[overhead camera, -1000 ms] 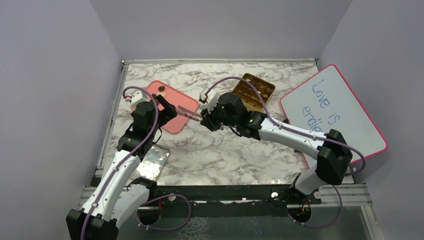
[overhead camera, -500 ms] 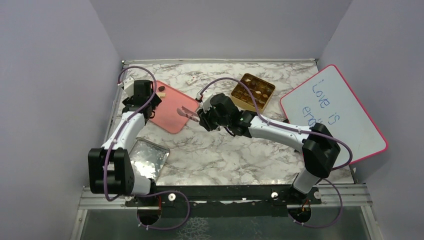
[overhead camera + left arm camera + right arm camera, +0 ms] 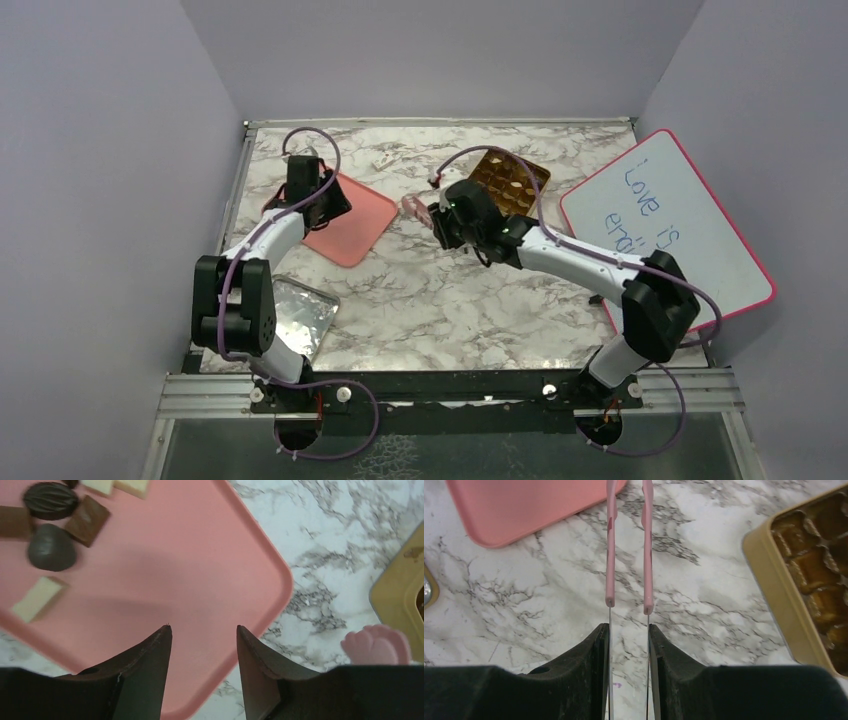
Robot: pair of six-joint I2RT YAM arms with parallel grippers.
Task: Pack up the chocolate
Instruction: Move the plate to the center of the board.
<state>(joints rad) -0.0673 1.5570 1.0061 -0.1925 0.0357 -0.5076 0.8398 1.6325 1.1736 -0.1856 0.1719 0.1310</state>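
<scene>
— Chocolate (image 3: 51,548): how many pieces do you count in the left wrist view?
— Eight that I can make out, bunched in the upper left on the pink tray (image 3: 200,555). Five are brown or dark and three cream, several cut by the frame edge. The left gripper (image 3: 202,635) hangs part open over bare tray, with nothing between its fingers.
— And at the right edge?
— A corner of the gold box (image 3: 397,600) and the rounded end of the pink tweezers (image 3: 377,642), with marble table (image 3: 325,540) around them.
— The right wrist view?
— The right gripper (image 3: 628,640) is clamped on the one pair of tweezers. Its two pink arms run up off the top of the frame, past the tray's corner. The box sits at the right, but I cannot tell what fills its cells.
— From above?
— One tray, one box, one whiteboard (image 3: 665,225) at the right, one foil tray (image 3: 295,315) lower left. The left arm (image 3: 270,235) lies across the tray's upper left and hides the chocolate.
</scene>
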